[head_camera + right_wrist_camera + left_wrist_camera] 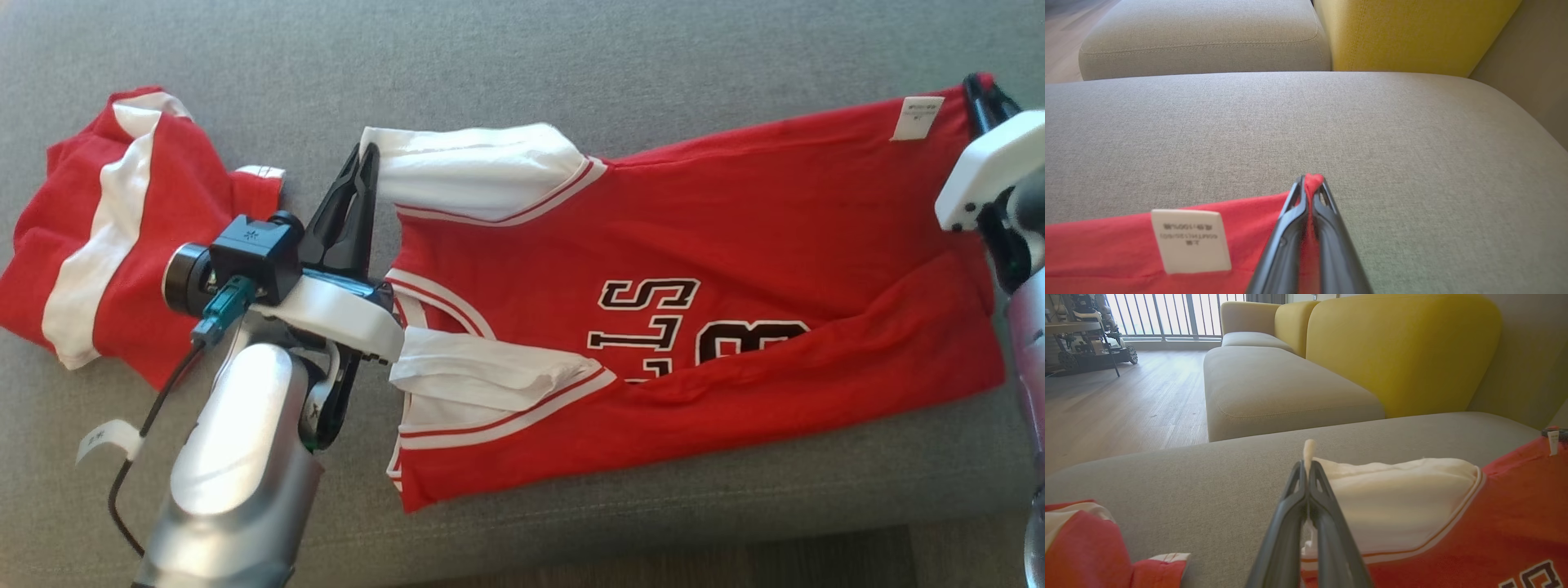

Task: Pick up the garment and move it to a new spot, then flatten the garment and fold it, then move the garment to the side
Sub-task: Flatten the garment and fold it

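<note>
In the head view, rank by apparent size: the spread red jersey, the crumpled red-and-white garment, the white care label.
Largest: spread red jersey.
Next: crumpled red-and-white garment.
Smallest: white care label, clearly.

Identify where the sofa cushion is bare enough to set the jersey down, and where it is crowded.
Free: the wide cushion strip behind the jersey, and a narrower strip along its near edge. Crowded: the gap between the jersey and the second red garment, taken by the left hand.
</note>
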### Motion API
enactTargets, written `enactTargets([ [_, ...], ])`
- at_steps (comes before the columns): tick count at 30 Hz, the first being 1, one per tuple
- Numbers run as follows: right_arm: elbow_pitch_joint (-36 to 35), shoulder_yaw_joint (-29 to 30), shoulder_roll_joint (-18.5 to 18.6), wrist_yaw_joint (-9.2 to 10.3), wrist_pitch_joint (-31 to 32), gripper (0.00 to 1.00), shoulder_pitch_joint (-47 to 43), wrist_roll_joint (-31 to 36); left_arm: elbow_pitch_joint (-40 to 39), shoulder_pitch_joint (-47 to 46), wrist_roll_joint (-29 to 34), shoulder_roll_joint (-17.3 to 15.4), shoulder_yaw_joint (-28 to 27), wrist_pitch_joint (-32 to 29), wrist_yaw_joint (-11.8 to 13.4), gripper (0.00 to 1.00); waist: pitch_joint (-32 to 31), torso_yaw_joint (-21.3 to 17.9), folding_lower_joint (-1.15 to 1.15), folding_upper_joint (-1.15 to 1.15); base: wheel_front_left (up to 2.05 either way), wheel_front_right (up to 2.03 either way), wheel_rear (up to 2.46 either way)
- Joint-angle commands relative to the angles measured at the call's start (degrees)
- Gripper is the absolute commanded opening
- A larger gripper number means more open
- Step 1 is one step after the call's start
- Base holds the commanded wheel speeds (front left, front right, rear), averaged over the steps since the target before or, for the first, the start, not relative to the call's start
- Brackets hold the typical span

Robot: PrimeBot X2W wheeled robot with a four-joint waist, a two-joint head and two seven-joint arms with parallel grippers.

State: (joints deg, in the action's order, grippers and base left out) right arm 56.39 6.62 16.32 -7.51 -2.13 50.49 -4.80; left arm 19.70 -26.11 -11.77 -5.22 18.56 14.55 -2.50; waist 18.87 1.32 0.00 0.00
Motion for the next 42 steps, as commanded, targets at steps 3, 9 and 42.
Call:
enactTargets([
  [3,-1.7,-1.4,0.4,0.02,-1.4,0.00,-1.5,-1.2,-1.0,-1.6,-0.4,-1.5,-2.3,0.4,0.4,0.00,-0.9,-0.3,0.00,0.00,0.00,0.00,0.00],
  [9,-4.0,-3.1,0.6,0.02,-3.7,0.00,-5.2,-4.4,-1.9,0.6,-0.5,-1.8,-2.3,0.4,0.3,0.00,-2.2,-0.3,0.00,0.00,0.00,0.00,0.00],
  [42,-36.7,-5.5,8.4,0.02,5.6,0.00,-34.6,-13.4,-22.3,22.5,-0.9,-12.9,4.3,-9.4,-2.5,0.00,-7.3,-1.0,0.00,0.00,0.00,0.00,0.00],
])
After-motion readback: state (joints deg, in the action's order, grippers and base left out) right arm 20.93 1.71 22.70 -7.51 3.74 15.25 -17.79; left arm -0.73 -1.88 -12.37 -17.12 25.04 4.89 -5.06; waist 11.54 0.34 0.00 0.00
